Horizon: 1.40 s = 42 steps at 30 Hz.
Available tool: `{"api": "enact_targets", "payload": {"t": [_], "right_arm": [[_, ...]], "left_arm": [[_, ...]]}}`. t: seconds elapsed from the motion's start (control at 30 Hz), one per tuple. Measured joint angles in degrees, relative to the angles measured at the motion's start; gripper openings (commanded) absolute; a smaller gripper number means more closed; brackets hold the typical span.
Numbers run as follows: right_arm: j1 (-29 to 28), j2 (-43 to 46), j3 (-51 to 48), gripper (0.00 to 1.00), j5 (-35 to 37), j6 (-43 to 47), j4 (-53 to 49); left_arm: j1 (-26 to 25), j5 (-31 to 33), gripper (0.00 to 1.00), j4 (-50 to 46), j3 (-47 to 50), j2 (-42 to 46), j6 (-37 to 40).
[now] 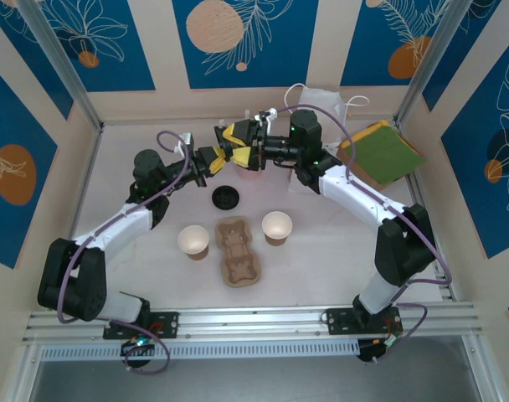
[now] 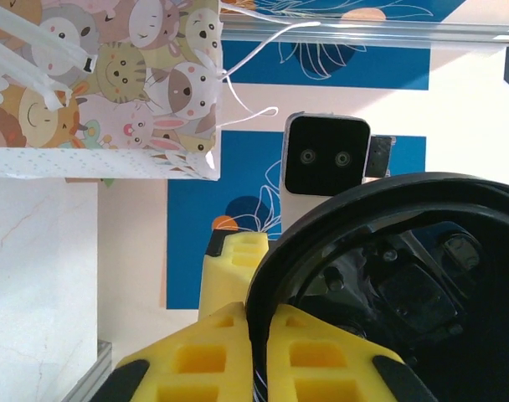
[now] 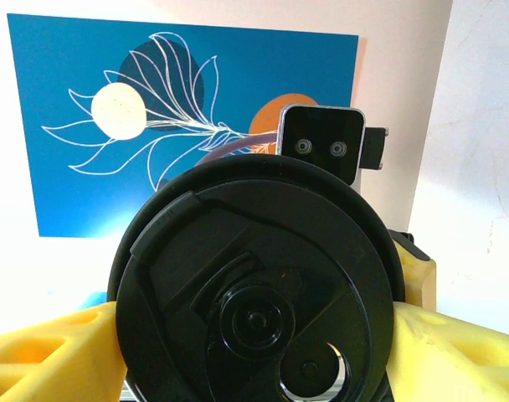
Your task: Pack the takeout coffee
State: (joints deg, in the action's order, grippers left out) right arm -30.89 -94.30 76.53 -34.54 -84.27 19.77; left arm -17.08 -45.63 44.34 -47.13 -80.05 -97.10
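Left fingers (image 2: 321,360) pinch the rim of a round black plastic lid (image 3: 254,293) and right fingers (image 3: 455,352) clamp its sides, beside a half-hidden pale pink cup (image 1: 249,173), far middle of the desk (image 1: 321,264). Opposed pulls could warp or drop the lid.

Left gripper (image 1: 223,157) and right gripper (image 1: 238,138) meet at back centre with a held lid (image 3: 254,285) between them, closing the path toward the bag (image 1: 326,102). Loose lid (image 1: 227,198), left cup (image 1: 193,240), tray (image 1: 238,251) and right cup (image 1: 277,226) obstruct mid-table. Bare table (image 1: 313,272) lies open at front right, between tray and right arm (image 1: 388,243).
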Motion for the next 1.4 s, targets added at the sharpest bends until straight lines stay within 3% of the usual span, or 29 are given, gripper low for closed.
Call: {"api": "enact_targets", "payload": {"t": [0.1,0.23,0.3,0.33,0.53,0.7,1.03,1.23,1.4], "right_arm": [[-0.07,0.70,-0.07,0.75,0.07,1.01,-1.42],[0.61,3.56,-0.52,0.75,0.28,3.72,-4.96],[1.25,5.29,-0.57,0.75,0.76,5.75,-7.30],[1.66,6.36,-0.68,0.75,1.14,7.04,-8.81],[3.41,12.09,-1.31,0.75,4.48,17.92,-21.86],[3.50,15.78,-1.55,0.75,9.92,28.74,-35.01],[-2.19,20.72,-7.30,0.75,26.82,46.49,-54.10],[-8.55,19.63,-11.30,0.75,38.12,51.76,-58.38],[-12.79,16.46,-12.15,0.75,45.94,54.27,-58.82]], "left_arm": [[0.00,-0.09,0.32,-2.25,-0.02,0.90,1.40],[0.22,-0.44,0.52,-10.71,-0.46,3.37,6.62],[0.31,-0.24,0.55,-18.49,-2.10,4.92,11.43],[0.33,0.15,0.62,-23.02,-3.48,5.68,14.27],[0.37,5.11,0.72,-45.79,-11.41,11.10,29.66],[-0.79,10.71,0.99,-58.53,-13.25,13.51,38.42],[-12.20,27.08,1.00,-74.79,-16.26,13.44,49.48],[-17.88,35.26,1.00,-79.60,-17.84,11.34,52.70],[-18.95,39.01,1.00,-82.66,-18.84,10.54,54.18]]}}
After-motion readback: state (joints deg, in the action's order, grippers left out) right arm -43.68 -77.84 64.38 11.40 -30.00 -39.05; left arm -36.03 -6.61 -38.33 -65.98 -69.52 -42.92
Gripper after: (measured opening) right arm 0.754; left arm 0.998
